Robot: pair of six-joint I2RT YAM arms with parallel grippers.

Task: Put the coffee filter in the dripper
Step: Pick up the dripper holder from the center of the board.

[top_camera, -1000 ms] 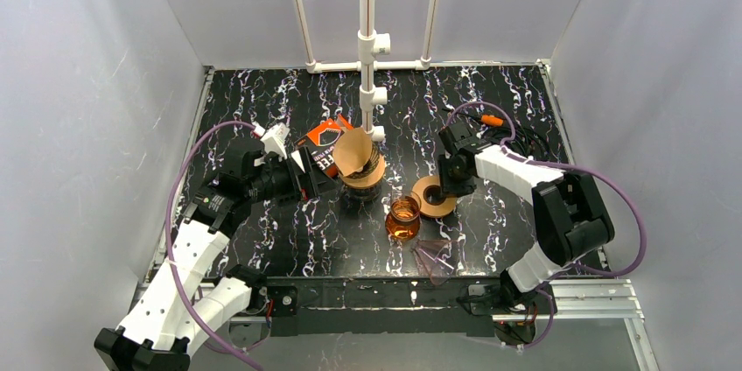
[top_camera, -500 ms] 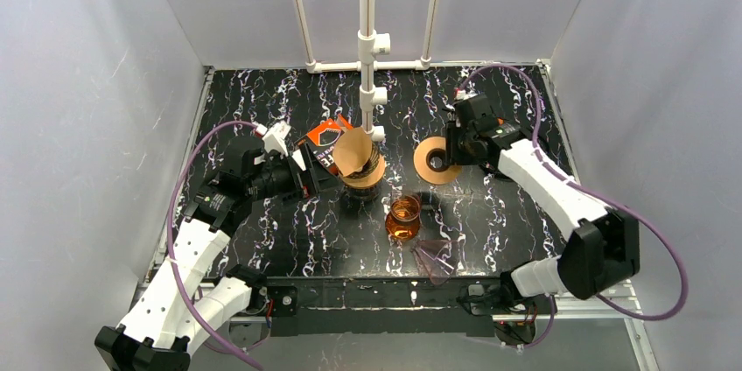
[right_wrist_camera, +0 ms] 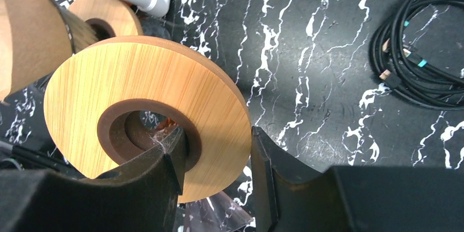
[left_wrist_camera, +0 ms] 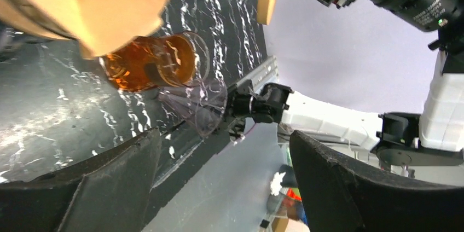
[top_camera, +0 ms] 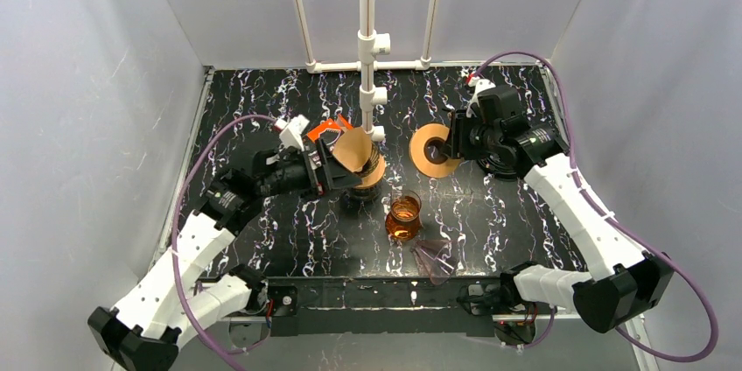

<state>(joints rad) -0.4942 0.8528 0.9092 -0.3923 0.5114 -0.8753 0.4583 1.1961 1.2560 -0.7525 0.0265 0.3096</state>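
Top external view: the brown paper filter [top_camera: 353,149] stands near the middle of the table [top_camera: 262,100]. The left gripper [top_camera: 337,170], at the filter's 8 o'clock, has its jaws spread wide with nothing between them. The right gripper [top_camera: 455,145] pinches a wooden ring [top_camera: 430,150] by its rim, held tilted at the filter's 3 o'clock. An amber glass [top_camera: 403,216] stands at 5 o'clock, with a clear cone [top_camera: 435,257] just beyond it.

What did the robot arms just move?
The right fingers, clamped on the wooden ring, lifted it almost straight up. The left fingers, open, reached closer to the brown paper filter. The glass, filter and clear dripper stayed put.
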